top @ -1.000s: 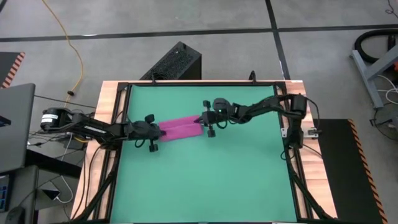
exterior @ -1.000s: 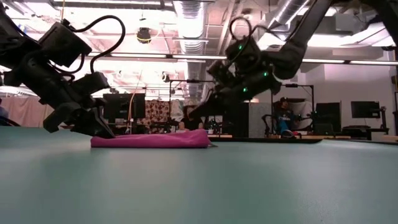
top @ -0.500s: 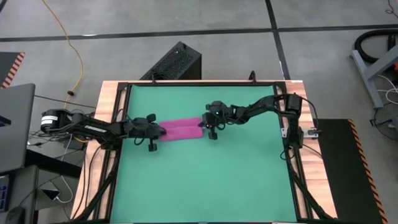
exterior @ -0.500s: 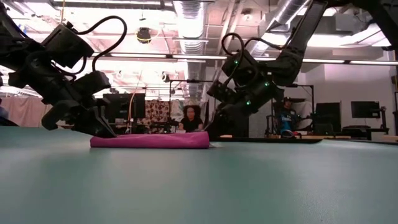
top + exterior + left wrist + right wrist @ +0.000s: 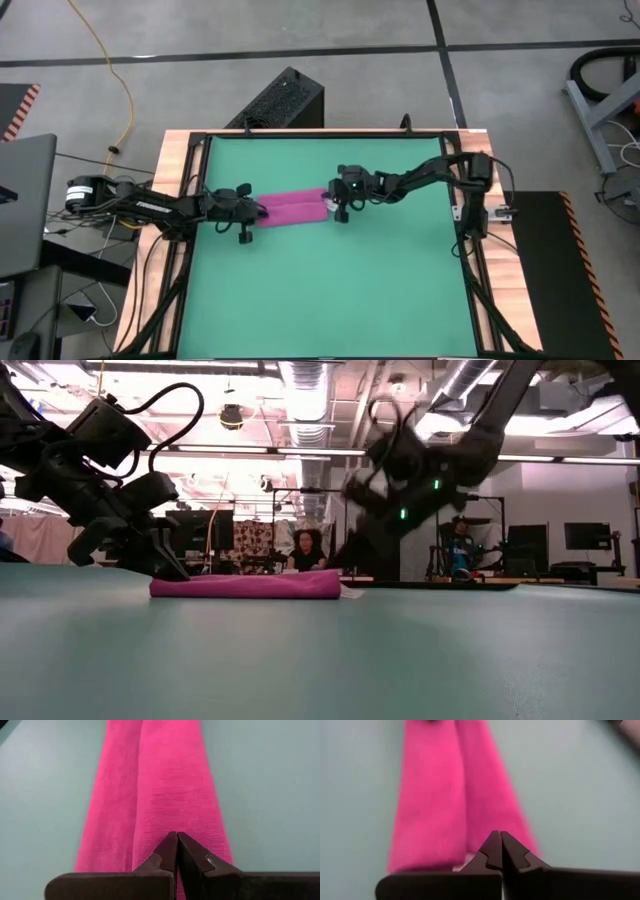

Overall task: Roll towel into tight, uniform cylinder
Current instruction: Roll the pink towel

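Observation:
The magenta towel (image 5: pixel 290 208) lies flat on the green mat (image 5: pixel 330 290) as a long narrow folded strip running left to right, with a lengthwise crease on top (image 5: pixel 140 785). A small white tag (image 5: pixel 350 593) pokes out at its right end. My left gripper (image 5: pixel 177 840) is shut at the strip's left end (image 5: pixel 172 572). My right gripper (image 5: pixel 500 840) is shut just over the strip's right end (image 5: pixel 326 203), slanting down from the right. My left gripper's shut fingertips (image 5: pixel 170 847) rest on the top face of the towel's left end (image 5: pixel 160 827), slanting down from the table's left and pointing along the strip. The towel lies flat on the mat beneath them. My right gripper: whether its shut tips touch the towel's right end (image 5: pixel 470 845), I cannot tell.
A black frame (image 5: pixel 320 135) edges the mat, with wooden table borders outside it. A black box (image 5: pixel 285 100) stands beyond the far edge. Open green mat lies in front of the towel toward the near edge. People sit in the room behind (image 5: pixel 303 550).
My right gripper has come down toward the towel's right end and rolled about its own axis. The left gripper has stayed at the left end. The towel still lies flat as a strip.

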Controlling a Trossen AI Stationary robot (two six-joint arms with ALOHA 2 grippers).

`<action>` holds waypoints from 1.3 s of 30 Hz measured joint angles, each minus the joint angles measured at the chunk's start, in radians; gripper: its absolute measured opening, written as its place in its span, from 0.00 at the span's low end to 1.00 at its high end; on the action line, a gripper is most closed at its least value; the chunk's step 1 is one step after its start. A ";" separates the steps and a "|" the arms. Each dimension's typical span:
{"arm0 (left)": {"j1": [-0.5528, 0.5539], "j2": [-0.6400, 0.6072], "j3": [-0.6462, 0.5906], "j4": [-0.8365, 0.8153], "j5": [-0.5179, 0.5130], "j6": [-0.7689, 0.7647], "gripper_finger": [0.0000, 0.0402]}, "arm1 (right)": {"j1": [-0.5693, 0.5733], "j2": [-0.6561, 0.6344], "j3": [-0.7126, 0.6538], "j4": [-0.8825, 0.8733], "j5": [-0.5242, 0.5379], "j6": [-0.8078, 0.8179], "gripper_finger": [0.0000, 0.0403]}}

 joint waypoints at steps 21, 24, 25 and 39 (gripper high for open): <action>0.000 0.000 0.000 -0.004 -0.010 -0.025 0.00 | 0.039 0.021 0.002 0.028 -0.134 -0.158 0.09; 0.000 0.000 0.000 -0.006 -0.010 -0.027 0.00 | 0.019 0.063 0.002 0.035 -0.135 -0.125 0.07; 0.000 0.000 0.000 -0.008 -0.010 -0.028 0.00 | 0.014 0.074 0.003 0.037 -0.137 -0.114 0.06; 0.000 0.000 0.000 -0.033 -0.012 -0.029 0.00 | 0.008 -0.003 0.000 0.066 -0.139 -0.085 0.08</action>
